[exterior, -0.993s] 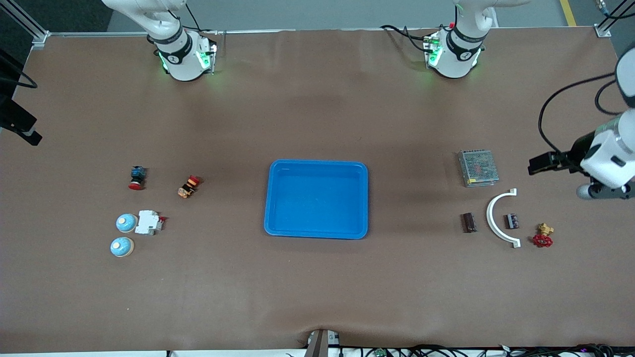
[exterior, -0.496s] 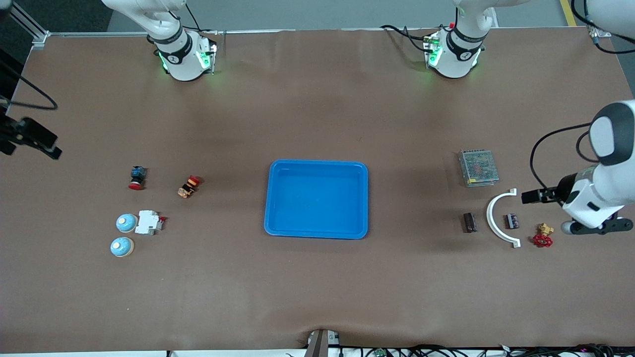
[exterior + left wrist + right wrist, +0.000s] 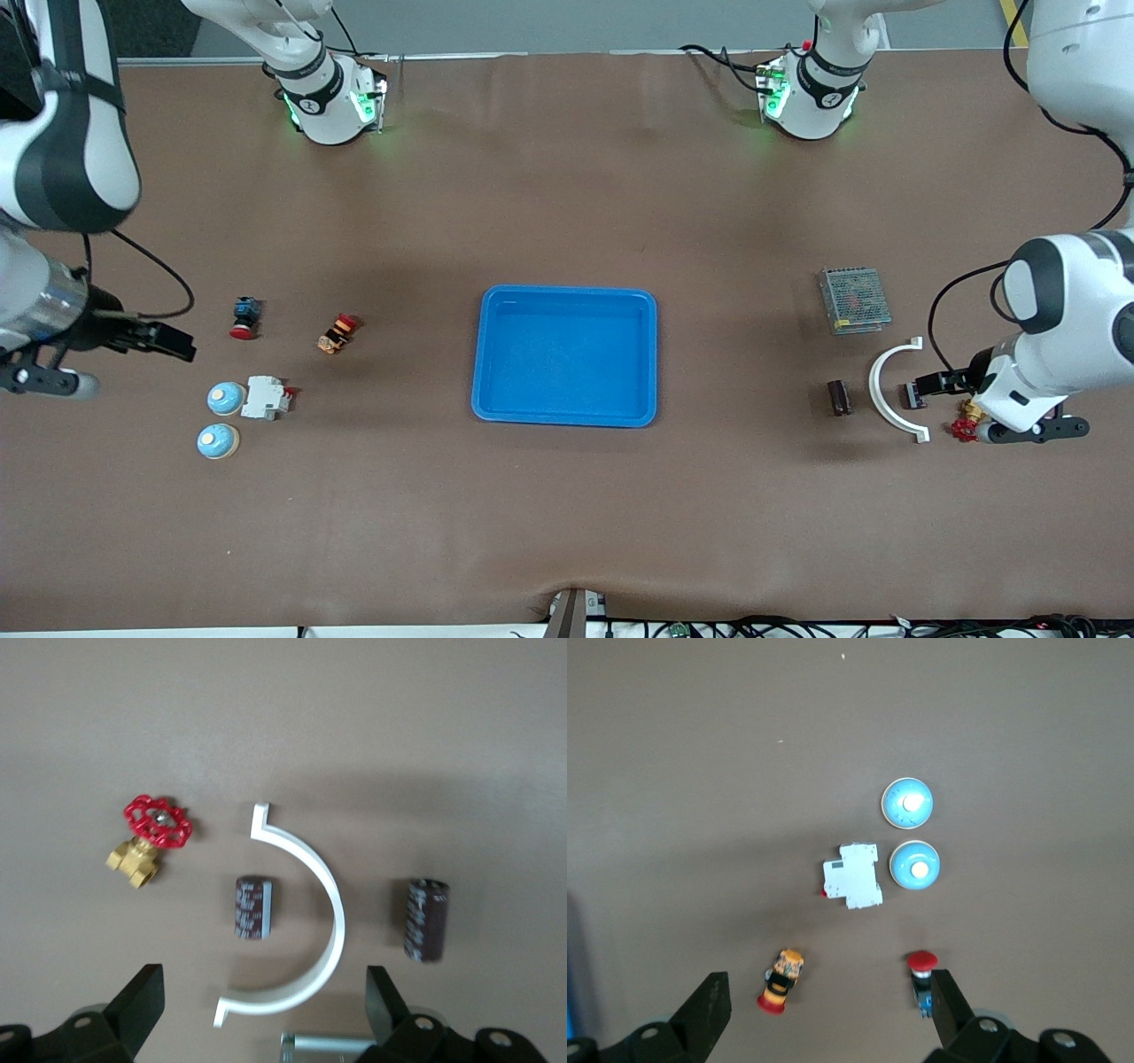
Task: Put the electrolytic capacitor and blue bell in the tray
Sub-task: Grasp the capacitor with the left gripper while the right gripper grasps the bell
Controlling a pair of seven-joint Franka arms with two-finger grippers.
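Waiting empty, the blue tray (image 3: 567, 354) is sitting mid-counter — both claws are standing apart: left claw (image 3: 917, 387) over an electrolytic capacitor (image 3: 252, 907), right claw (image 3: 173, 341) hovering near the blue bells (image 3: 225, 398).

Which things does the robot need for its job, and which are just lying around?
Needed: tray; two capacitors; two blue bells.

Lying around: red valve; white curved bracket; white breaker; two push buttons; metal box.
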